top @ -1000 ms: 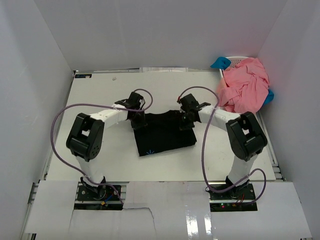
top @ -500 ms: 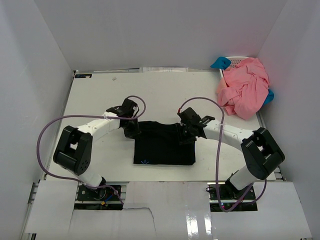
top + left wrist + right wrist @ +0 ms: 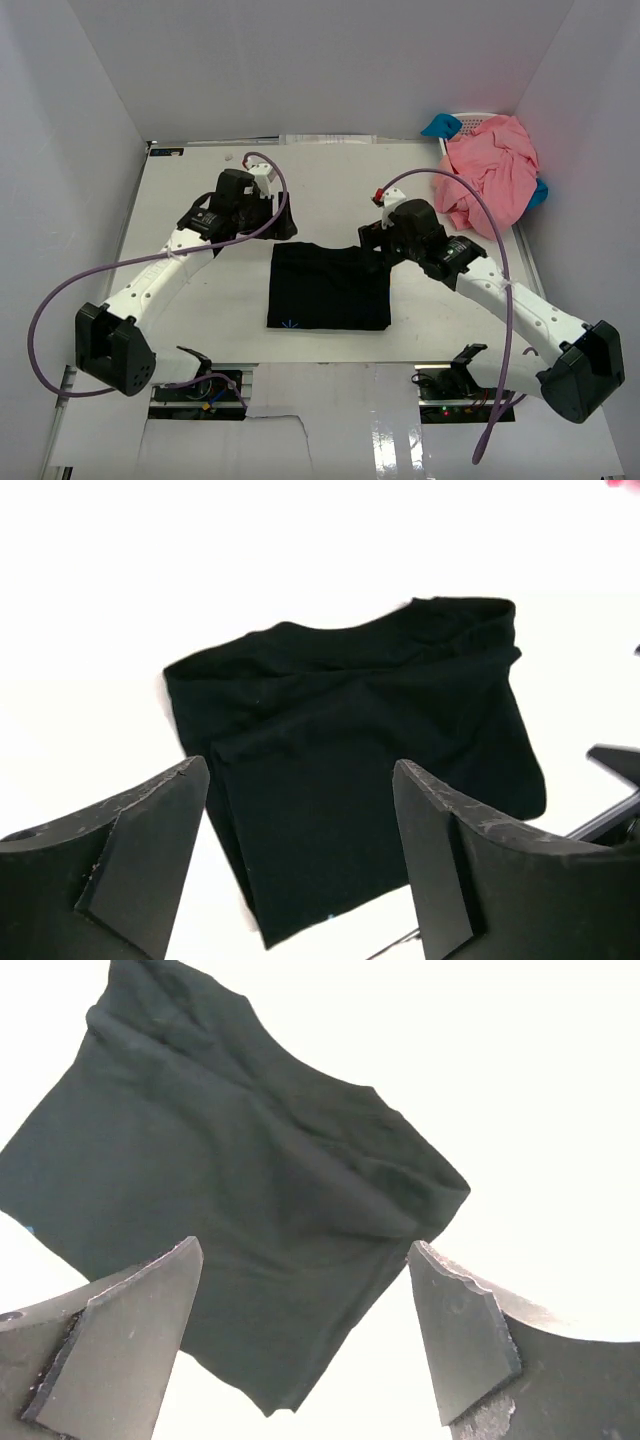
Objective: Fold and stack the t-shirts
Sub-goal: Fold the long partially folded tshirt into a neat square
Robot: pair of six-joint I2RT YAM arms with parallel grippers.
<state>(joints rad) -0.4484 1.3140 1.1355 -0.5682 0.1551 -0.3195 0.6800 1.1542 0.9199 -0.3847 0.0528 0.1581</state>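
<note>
The left end effector (image 3: 272, 210), its jaws spread wide and holding nothing, hangs above the white table (image 3: 190, 190) just beyond the far left corner of the black cotton t-shirt (image 3: 328, 288), which lies folded into a rough rectangle at the table's middle, near the front edge. At the far right corner of the same garment the right end effector (image 3: 374, 236) hovers equally released, its fingers parted and empty. Well to the right of the black t-shirt and farther back, a heap of salmon-pink cotton t-shirts (image 3: 490, 180) spills over a white plastic lattice basket (image 3: 476, 118) against the side wall. Both wrist views show soft ridges and a doubled hem along the far edge of the black packet, so the fold looks made but not yet tidy. Finishing it well would seem to call for lifting both arms straight up so no finger drags the cloth, then pressing that rumpled far edge flat and keeping the sides square, since the pink garments are to be stacked on it.
</note>
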